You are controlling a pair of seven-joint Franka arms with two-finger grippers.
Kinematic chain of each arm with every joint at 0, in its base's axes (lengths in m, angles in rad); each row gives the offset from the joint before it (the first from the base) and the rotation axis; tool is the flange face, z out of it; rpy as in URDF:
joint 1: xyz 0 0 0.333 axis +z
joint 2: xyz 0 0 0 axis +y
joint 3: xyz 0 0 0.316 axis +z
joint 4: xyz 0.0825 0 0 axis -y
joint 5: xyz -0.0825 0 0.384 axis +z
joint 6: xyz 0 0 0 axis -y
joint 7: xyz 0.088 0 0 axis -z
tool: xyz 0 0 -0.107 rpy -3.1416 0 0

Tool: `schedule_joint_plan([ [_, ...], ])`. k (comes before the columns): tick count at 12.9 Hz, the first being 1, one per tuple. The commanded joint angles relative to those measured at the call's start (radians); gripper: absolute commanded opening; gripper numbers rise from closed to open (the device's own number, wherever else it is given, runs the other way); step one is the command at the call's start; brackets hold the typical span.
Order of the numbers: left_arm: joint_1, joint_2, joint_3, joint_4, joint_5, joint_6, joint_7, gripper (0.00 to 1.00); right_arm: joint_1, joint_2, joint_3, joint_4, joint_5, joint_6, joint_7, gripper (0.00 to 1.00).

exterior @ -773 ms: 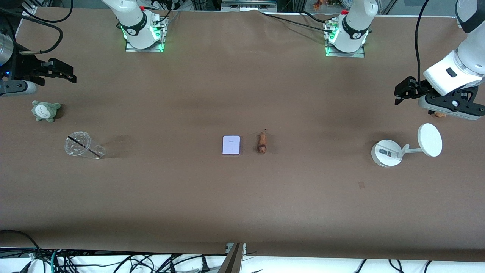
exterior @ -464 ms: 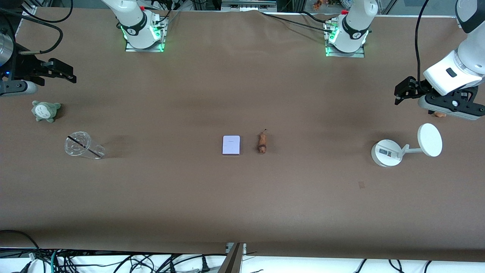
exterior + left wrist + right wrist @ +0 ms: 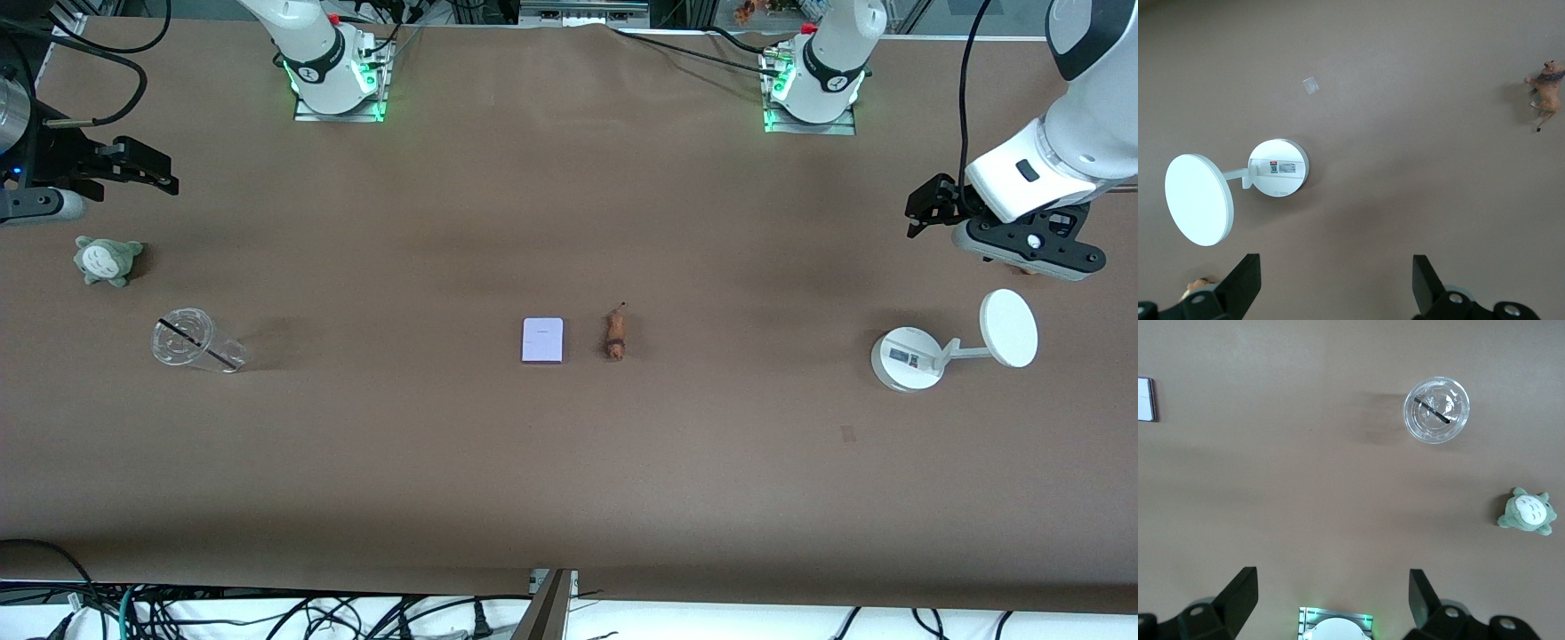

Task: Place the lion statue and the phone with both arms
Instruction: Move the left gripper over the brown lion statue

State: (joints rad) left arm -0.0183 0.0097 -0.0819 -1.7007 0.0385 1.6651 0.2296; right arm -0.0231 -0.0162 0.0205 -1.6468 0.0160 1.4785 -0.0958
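The phone [image 3: 542,340] is lying flat near the middle of the table [image 3: 569,462], and the lion statue [image 3: 614,334] is lying on its side just beside it, toward the left arm's end, the two close but not touching. The left gripper [image 3: 921,211] is hanging in the air over the left arm's end of the table, above the bare surface near a white stand [image 3: 907,358] with a round disc, and its fingers [image 3: 1239,288] are spread wide with nothing between them. From that wrist, the lion statue [image 3: 1547,90] is showing well apart from the stand [image 3: 1277,168]. The right gripper [image 3: 147,169] is hovering over the right arm's end of the table, above a small green plush toy [image 3: 107,260], and its fingers [image 3: 1238,593] are also standing wide apart and empty. A clear plastic cup [image 3: 196,340] with a dark straw is standing upright nearer the front camera than the plush toy. Both arms are well away from the phone and the lion statue.
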Motion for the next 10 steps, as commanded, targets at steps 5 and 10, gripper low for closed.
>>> schedule_joint_plan([
  [5, -0.003, 0.059, -0.093, 0.001, -0.066, 0.014, -0.086, 1.00, 0.005, 0.028, 0.007, 0.021, -0.010, -0.021, -0.005, 1.00],
  [10, -0.012, 0.180, -0.235, 0.004, -0.083, 0.207, -0.344, 1.00, 0.005, 0.030, 0.007, 0.021, -0.018, -0.020, -0.004, 1.00],
])
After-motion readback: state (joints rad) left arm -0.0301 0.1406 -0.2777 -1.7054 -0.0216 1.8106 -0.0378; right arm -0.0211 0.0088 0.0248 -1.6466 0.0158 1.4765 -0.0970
